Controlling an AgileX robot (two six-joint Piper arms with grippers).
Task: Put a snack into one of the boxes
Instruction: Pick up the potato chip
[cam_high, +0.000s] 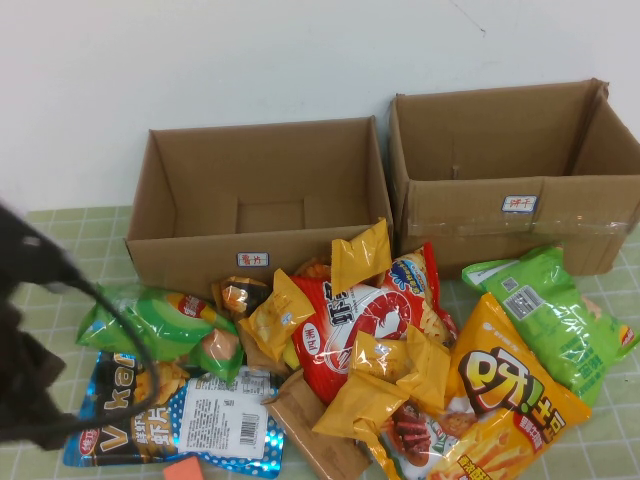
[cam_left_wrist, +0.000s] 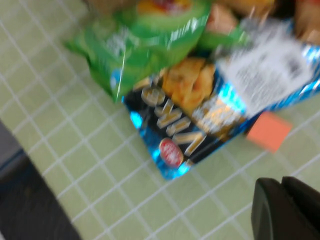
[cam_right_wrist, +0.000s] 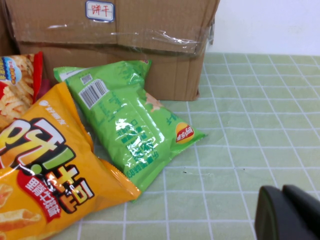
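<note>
Nothing's in the boxes yet: the whole snack pile, red bag (cam_high: 352, 322) in the middle, sits on the counter (cam_high: 70, 222) right in front of both boxes. The left gripper (cam_left_wrist: 287, 210) hangs well above the counter near the blue bag (cam_left_wrist: 210, 107) at the pile's edge, probably lining up a grab. The right gripper (cam_right_wrist: 290, 212) hovers near the green bag (cam_right_wrist: 127, 122). Both sets of jaws are together.
</note>
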